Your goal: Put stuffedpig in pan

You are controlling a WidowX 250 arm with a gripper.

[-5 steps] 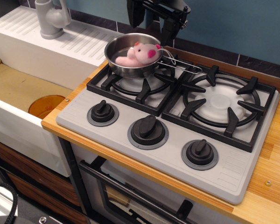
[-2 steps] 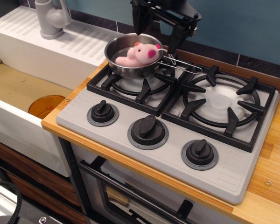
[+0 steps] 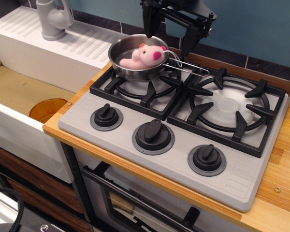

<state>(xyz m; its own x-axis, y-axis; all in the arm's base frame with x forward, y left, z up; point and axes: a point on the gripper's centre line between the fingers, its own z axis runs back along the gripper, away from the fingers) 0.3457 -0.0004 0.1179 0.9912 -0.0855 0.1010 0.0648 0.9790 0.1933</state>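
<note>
The light-pink stuffedpig point(image 3: 141, 56) lies inside the shiny steel pan point(image 3: 120, 53) on the back-left burner grate, its orange snout facing the back. The pan's thin wire handle point(image 3: 191, 68) points right. My black gripper point(image 3: 166, 42) hangs above and just behind the pan, open and empty, its two fingers spread apart and clear of the pig.
The grey stove point(image 3: 174, 121) has two black grates and three black knobs point(image 3: 153, 134) along its front. A white sink point(image 3: 34, 58) with a grey faucet point(image 3: 52, 18) lies to the left. A wooden counter edge point(image 3: 280, 193) runs on the right.
My gripper has moved a little to the right. The pig and pan have not moved.
</note>
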